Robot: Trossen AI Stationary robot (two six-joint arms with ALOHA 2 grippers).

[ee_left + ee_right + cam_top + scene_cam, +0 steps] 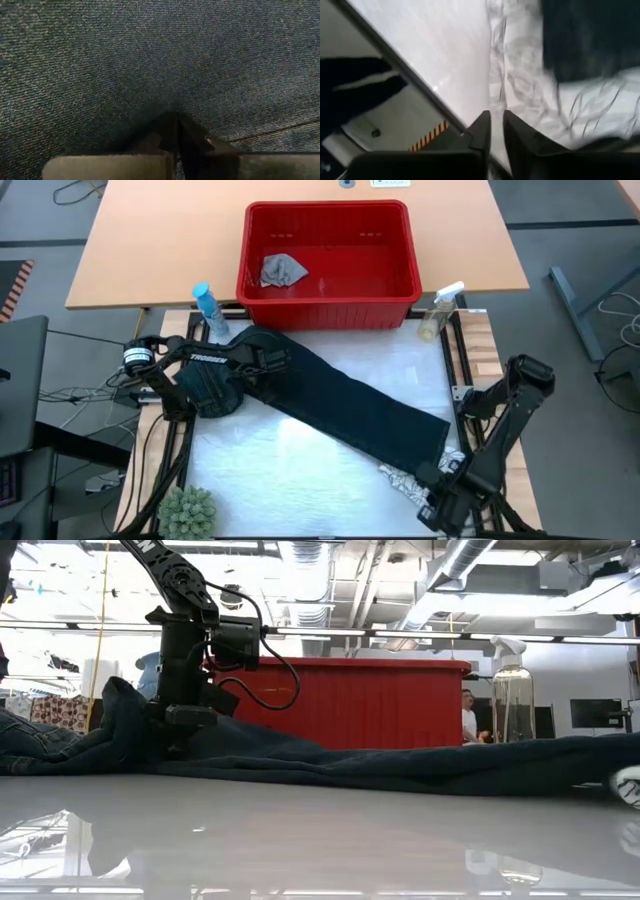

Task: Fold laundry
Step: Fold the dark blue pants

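Dark blue-black denim jeans (340, 405) spread diagonally across white worktop (290, 470), one end bunched under left pincer (205, 395), pressed into the denim with fingers together, grip on cloth impossible to tell. White leaf-print cloth (410, 480) poking from beneath the jeans' other end, beside right pincer (497, 125), nearly closed, holding nothing. Small grey cloth (282, 270) inside red plastic basket (330, 300) behind.

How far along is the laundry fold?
Early. Nothing looks folded: the jeans lie stretched diagonally across the table. In hand: the left end effector is down on their waist end, fingers together in denim. Left: the leaf-print cloth sits partly under the hem by the right end effector; the grey cloth is still in the basket.
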